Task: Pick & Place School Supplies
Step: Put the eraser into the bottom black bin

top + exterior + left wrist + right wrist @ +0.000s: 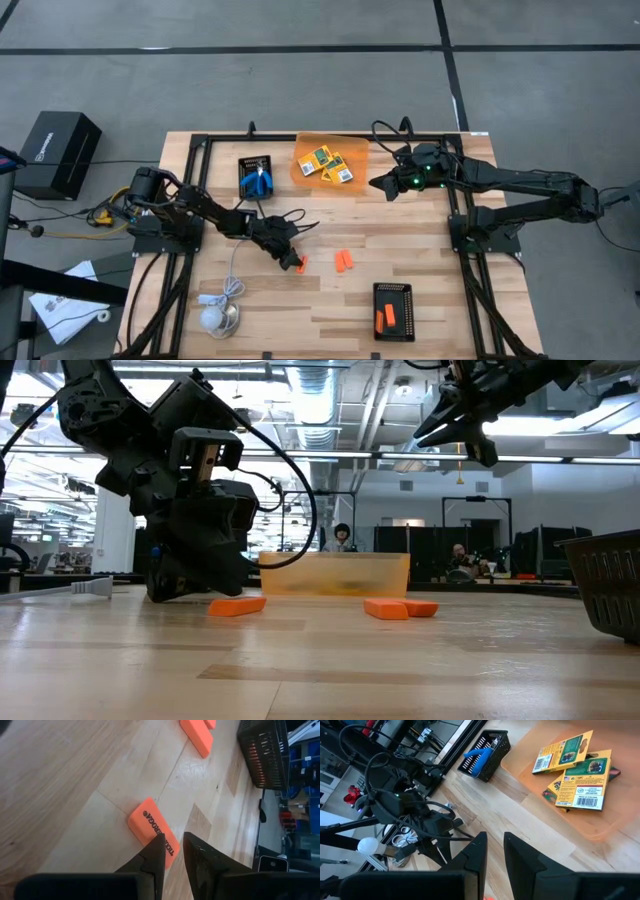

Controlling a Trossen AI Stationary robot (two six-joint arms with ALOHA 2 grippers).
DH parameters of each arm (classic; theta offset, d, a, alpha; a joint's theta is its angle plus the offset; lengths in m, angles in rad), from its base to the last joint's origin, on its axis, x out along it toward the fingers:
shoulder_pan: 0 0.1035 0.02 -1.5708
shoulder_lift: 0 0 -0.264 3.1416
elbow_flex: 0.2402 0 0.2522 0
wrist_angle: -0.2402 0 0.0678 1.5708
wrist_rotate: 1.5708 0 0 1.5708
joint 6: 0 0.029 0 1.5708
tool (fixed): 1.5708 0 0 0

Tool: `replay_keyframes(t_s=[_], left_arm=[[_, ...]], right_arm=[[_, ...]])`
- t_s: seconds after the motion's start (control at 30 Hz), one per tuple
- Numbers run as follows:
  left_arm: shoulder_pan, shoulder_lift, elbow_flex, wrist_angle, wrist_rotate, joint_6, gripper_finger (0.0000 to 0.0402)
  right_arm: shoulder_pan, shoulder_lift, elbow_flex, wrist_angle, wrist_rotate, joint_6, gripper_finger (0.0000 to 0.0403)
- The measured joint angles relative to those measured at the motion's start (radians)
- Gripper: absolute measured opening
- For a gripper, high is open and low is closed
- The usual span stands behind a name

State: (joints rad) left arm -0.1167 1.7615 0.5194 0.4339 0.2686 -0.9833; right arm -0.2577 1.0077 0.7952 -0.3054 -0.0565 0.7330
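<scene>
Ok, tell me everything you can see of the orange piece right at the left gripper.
The orange piece is a flat, rubbery-looking block with rounded corners, like an eraser, with black printed lettering along its top face. It lies flat on the wooden table, apart from the two other orange pieces nearby. The left gripper is down over one end, its dark fingertips at the block's edge, jaws narrowly apart.

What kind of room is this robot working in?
Probably a robot lab or open office workshop. The wooden table carries two robot arms, the low view shows bare ceiling pipes, and people sit at desks behind.
</scene>
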Motion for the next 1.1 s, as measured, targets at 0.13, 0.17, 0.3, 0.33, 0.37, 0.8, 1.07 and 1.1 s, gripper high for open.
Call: replay_keyframes(t_s=[0.13,0.17,0.3,0.33,0.37,0.8,1.07,1.1], left_arm=[[-0.011,0.000,0.000,0.000,0.004,-0.001,0.0068],[-0.016,0.000,0.000,0.000,0.003,0.000,0.0070],[-0.023,0.000,0.001,0.000,0.001,0.003,0.0074],[-0.022,0.000,0.001,0.000,0.002,0.003,0.0075],[-0.019,0.000,0.001,0.000,0.005,0.002,0.0074],[-0.005,0.000,0.002,-0.007,0.055,0.021,0.0072],[0.000,0.000,0.002,-0.007,0.065,0.022,0.0072],[0.000,0.000,0.002,-0.007,0.065,0.022,0.0072]], right_arm=[[0.000,0.000,0.000,0.000,-0.003,0.000,0.0057],[0.000,0.000,0.000,0.000,-0.006,0.000,0.0057],[0.000,0.000,0.000,0.000,-0.022,0.001,0.0057],[0.000,0.000,0.000,0.000,-0.023,0.001,0.0057],[0.000,0.000,0.000,0.000,-0.023,0.001,0.0057],[0.000,0.000,0.000,-0.001,-0.051,0.000,0.0057],[0.002,0.000,0.000,-0.001,-0.077,-0.007,0.0057],[0.002,0.000,0.000,0.000,-0.077,-0.008,0.0057]])
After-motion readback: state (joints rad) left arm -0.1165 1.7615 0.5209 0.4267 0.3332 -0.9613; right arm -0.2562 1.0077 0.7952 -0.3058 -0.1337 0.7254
